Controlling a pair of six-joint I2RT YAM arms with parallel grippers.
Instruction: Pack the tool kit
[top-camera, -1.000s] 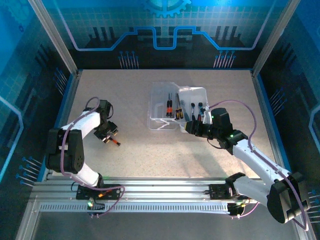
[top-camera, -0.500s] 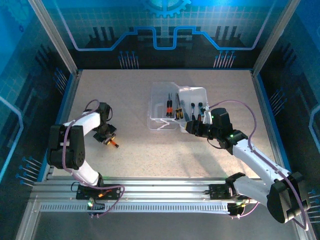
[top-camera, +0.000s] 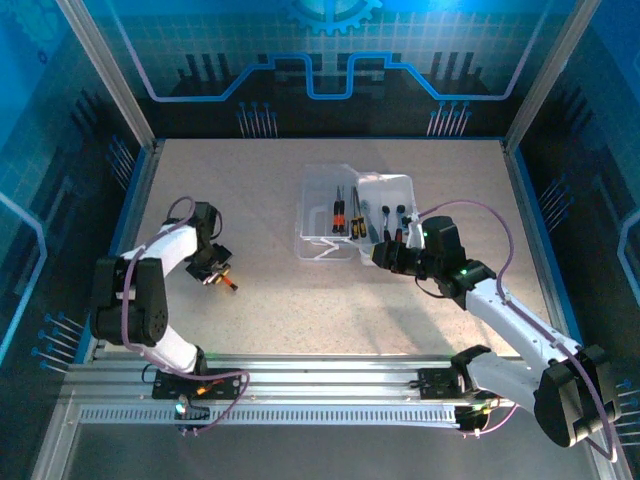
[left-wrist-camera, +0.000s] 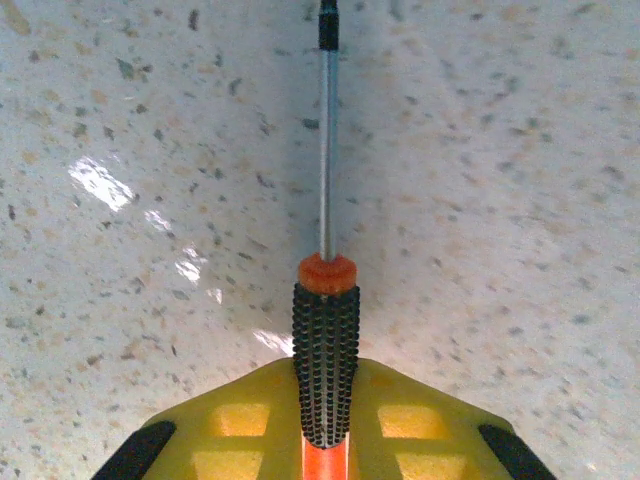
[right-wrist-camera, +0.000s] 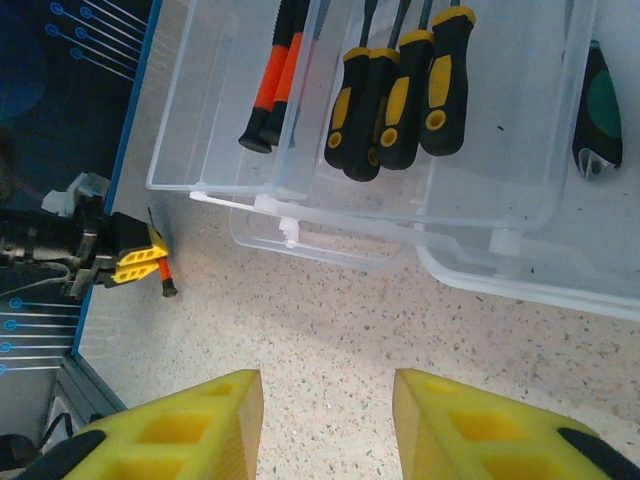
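The tool kit's clear plastic case (top-camera: 308, 218) lies open at the middle back of the table, with yellow-and-black screwdrivers (right-wrist-camera: 400, 95) and an orange-handled tool (right-wrist-camera: 272, 70) inside. My left gripper (top-camera: 214, 272) is low over the table on the left, shut on a screwdriver (left-wrist-camera: 325, 350) by its black ribbed, orange handle. The steel shaft points away over the table. That same screwdriver (right-wrist-camera: 165, 278) sticks out of the left gripper (right-wrist-camera: 135, 262) in the right wrist view. My right gripper (right-wrist-camera: 328, 420) stands open and holds nothing, just in front of the case's near rim (right-wrist-camera: 330, 205).
A green-and-black tool (right-wrist-camera: 598, 110) lies in the case's right half. Blue walls and metal posts close in the table on three sides. Bare speckled tabletop lies between the two grippers and in front of the case.
The left gripper's jaws have closed on the screwdriver's handle, and that wrist has shifted slightly. The right arm has stayed put.
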